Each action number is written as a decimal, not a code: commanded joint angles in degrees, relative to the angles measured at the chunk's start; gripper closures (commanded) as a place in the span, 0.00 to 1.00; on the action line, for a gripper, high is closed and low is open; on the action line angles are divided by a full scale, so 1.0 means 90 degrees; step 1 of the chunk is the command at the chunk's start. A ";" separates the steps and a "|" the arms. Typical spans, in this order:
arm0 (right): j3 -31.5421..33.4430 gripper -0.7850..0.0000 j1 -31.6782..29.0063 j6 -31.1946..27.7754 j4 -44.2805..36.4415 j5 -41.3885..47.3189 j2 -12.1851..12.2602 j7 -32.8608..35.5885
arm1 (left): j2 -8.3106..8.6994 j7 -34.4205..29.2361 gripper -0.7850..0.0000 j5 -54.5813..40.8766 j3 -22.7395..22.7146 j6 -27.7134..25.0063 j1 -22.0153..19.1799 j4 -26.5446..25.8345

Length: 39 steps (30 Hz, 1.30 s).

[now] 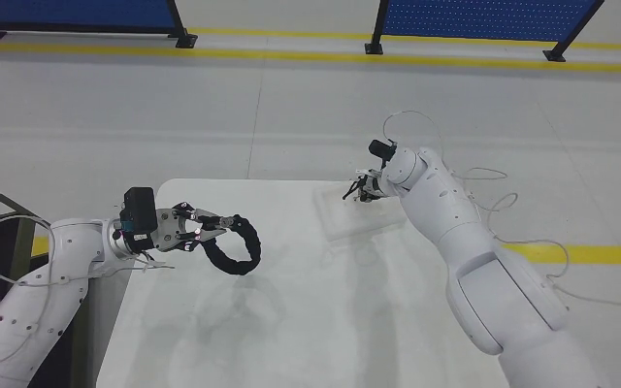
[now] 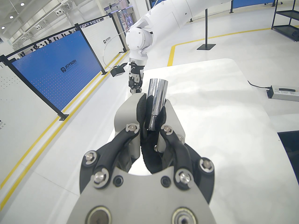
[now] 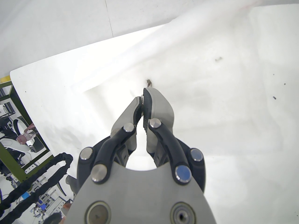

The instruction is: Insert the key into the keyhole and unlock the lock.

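My left gripper (image 1: 212,231) hangs over the table's left side, shut on a cable lock. The lock's chrome cylinder (image 2: 158,88) sticks out past the fingertips, and its black cable loop (image 1: 243,254) hangs toward the table's middle. My right gripper (image 1: 357,187) hovers over a shallow translucent tray (image 1: 383,225) at the table's far right. In the right wrist view this gripper (image 3: 142,102) is shut on a thin metal key (image 3: 141,100), seen edge-on, with a small dark tip (image 3: 148,83) beyond the fingertips. The two grippers stand well apart.
The white table (image 1: 291,330) reaches to the near edge. The black cable loop (image 3: 35,183) shows far off in the right wrist view. The right arm's gripper (image 2: 135,82) shows beyond the cylinder. Blue barrier panels (image 1: 87,12) stand on the floor behind.
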 commanded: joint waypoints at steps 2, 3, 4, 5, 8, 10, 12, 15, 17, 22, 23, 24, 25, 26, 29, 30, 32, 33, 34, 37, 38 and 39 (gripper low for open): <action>0.0023 0.86 0.0001 0.0042 0.0049 0.0017 -0.0014 -0.0033 | 0.0000 0.0000 1.00 0.0000 0.0000 0.0000 0.0000 0.0000; 0.0028 0.74 0.0000 0.0042 0.0062 0.0018 -0.0017 -0.0034 | 0.0000 0.0000 1.00 0.0000 0.0000 0.0000 0.0000 0.0000; 0.0036 0.69 0.0002 0.0044 0.0072 0.0022 -0.0019 -0.0040 | 0.0000 0.0000 1.00 0.0000 0.0000 0.0000 0.0000 0.0000; 0.0045 0.63 0.0002 0.0050 0.0085 0.0029 -0.0021 -0.0039 | 0.0000 0.0000 1.00 0.0000 0.0000 0.0000 0.0000 0.0000; 0.0061 0.58 0.0007 0.0057 0.0091 0.0026 -0.0024 -0.0022 | 0.0000 0.0000 1.00 0.0000 0.0000 0.0000 0.0000 0.0000; 0.0073 0.57 0.0011 0.0066 0.0086 0.0030 -0.0026 -0.0001 | 0.0000 0.0000 1.00 0.0000 0.0000 0.0000 0.0000 0.0000; 0.0099 0.56 0.0012 0.0077 0.0084 0.0063 -0.0027 0.0027 | 0.0000 0.0000 1.00 0.0000 0.0000 0.0000 0.0000 0.0000; 0.0151 0.55 0.0005 0.0151 0.0087 0.0148 -0.0031 0.0098 | 0.0000 0.0000 1.00 0.0000 0.0000 0.0000 0.0000 0.0000; 0.0173 0.56 -0.0014 0.0224 0.0076 0.0185 -0.0042 0.0128 | 0.0000 0.0000 1.00 0.0000 0.0000 0.0000 0.0000 0.0000; 0.0226 0.57 -0.0058 0.0415 0.0071 0.0287 -0.0082 0.0136 | 0.0000 0.0000 1.00 0.0000 0.0000 0.0000 0.0000 0.0000; 0.0240 0.57 -0.0064 0.0437 0.0076 0.0313 -0.0089 0.0134 | 0.0000 0.0000 1.00 0.0000 0.0000 0.0000 0.0000 0.0000; 0.0251 0.57 -0.0067 0.0457 0.0085 0.0329 -0.0095 0.0121 | 0.0000 0.0000 1.00 0.0000 0.0000 0.0000 0.0000 0.0000; 0.0264 0.57 -0.0072 0.0475 0.0095 0.0349 -0.0100 0.0099 | 0.0000 0.0000 1.00 0.0000 0.0000 0.0000 0.0000 0.0000; 0.0275 0.58 -0.0076 0.0493 0.0105 0.0368 -0.0103 0.0088 | 0.0000 0.0000 1.00 0.0000 0.0000 0.0000 0.0000 0.0000; 0.0334 0.58 -0.0094 0.0556 0.0139 0.0469 -0.0118 0.0028 | 0.0000 0.0000 1.00 0.0000 0.0000 0.0000 0.0000 0.0000; 0.0343 0.59 -0.0103 0.0566 0.0144 0.0481 -0.0123 0.0010 | 0.0000 0.0000 1.00 0.0000 0.0000 0.0000 0.0000 0.0000; 0.0366 0.60 -0.0119 0.0611 0.0161 0.0518 -0.0132 -0.0022 | 0.0000 0.0000 1.00 0.0000 0.0000 0.0000 0.0000 0.0000; 0.0379 0.60 -0.0126 0.0633 0.0170 0.0536 -0.0136 -0.0047 | 0.0000 0.0000 1.00 0.0000 0.0000 0.0000 0.0000 0.0000; 0.0392 0.61 -0.0131 0.0663 0.0182 0.0553 -0.0139 -0.0092 | 0.0000 0.0000 1.00 0.0000 0.0000 0.0000 0.0000 0.0000; 0.0406 0.62 -0.0139 0.0685 0.0190 0.0571 -0.0142 -0.0130 | 0.0000 0.0000 1.00 0.0000 0.0000 0.0000 0.0000 0.0000; 0.0406 0.63 -0.0139 0.0685 0.0190 0.0571 -0.0142 -0.0130 | 0.0000 0.0000 1.00 0.0000 0.0000 0.0000 0.0000 0.0000; 0.0406 0.63 -0.0139 0.0685 0.0190 0.0571 -0.0142 -0.0130 | 0.0000 0.0000 1.00 0.0000 0.0000 0.0000 0.0000 0.0000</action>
